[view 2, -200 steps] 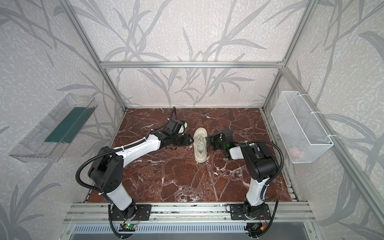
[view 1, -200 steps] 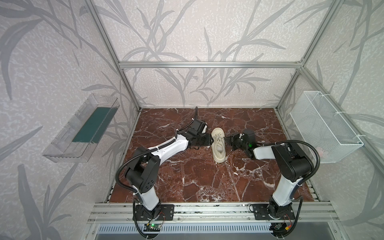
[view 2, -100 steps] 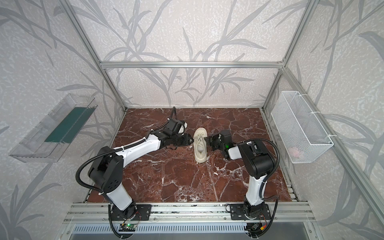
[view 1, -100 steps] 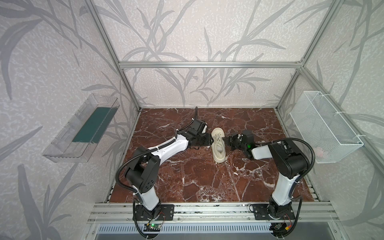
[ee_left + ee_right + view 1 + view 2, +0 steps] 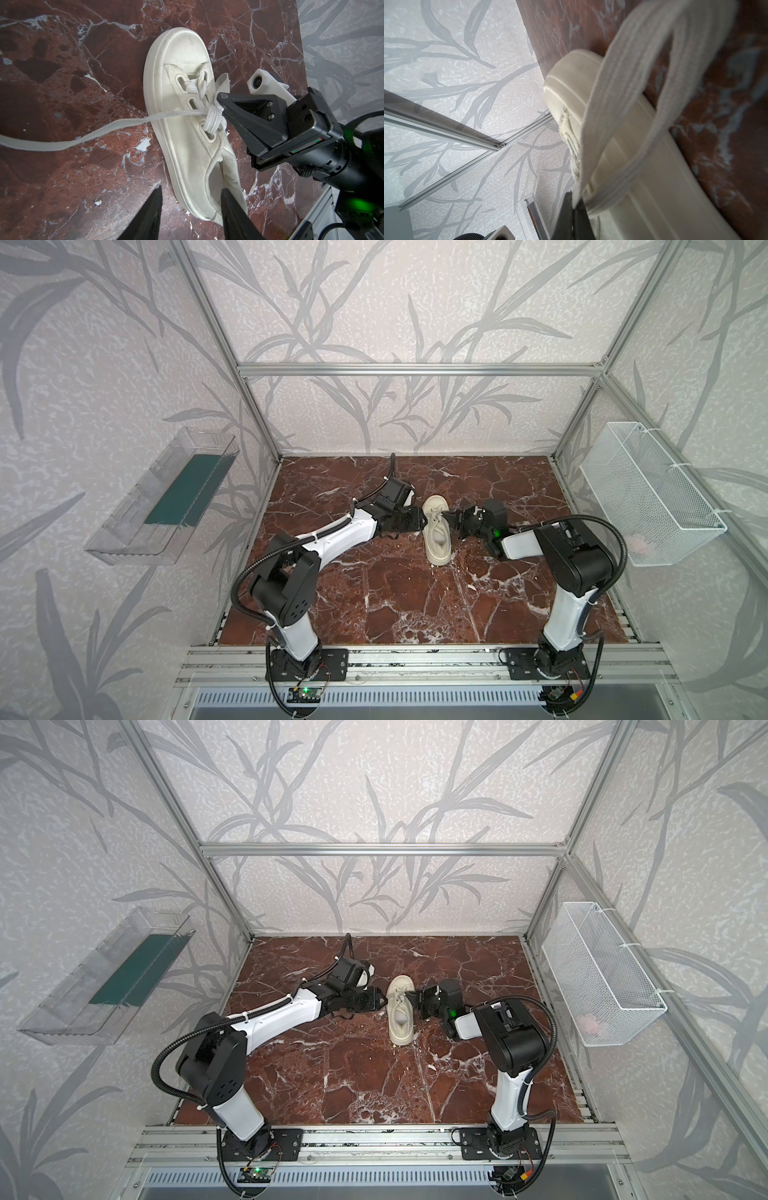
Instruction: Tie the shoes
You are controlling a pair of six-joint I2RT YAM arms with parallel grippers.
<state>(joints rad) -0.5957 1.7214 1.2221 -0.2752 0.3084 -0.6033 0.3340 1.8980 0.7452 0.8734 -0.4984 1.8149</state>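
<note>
Starting with the marble worktop (image 5: 415, 593), we find the cream sneaker (image 5: 436, 537) near its middle, toe toward the back wall, between both arms. We judge that the left hand (image 5: 191, 188), jaws apart over the heel end, waits to steady it or take the loose lace (image 5: 83, 137) trailing across the worktop. The right hand (image 5: 220, 99) is clamped on a folded lace loop (image 5: 623, 104) beside the eyelets, likely shaping a bow. Since a second ago, the right arm's elbow has edged toward the sneaker, which has not moved.
</note>
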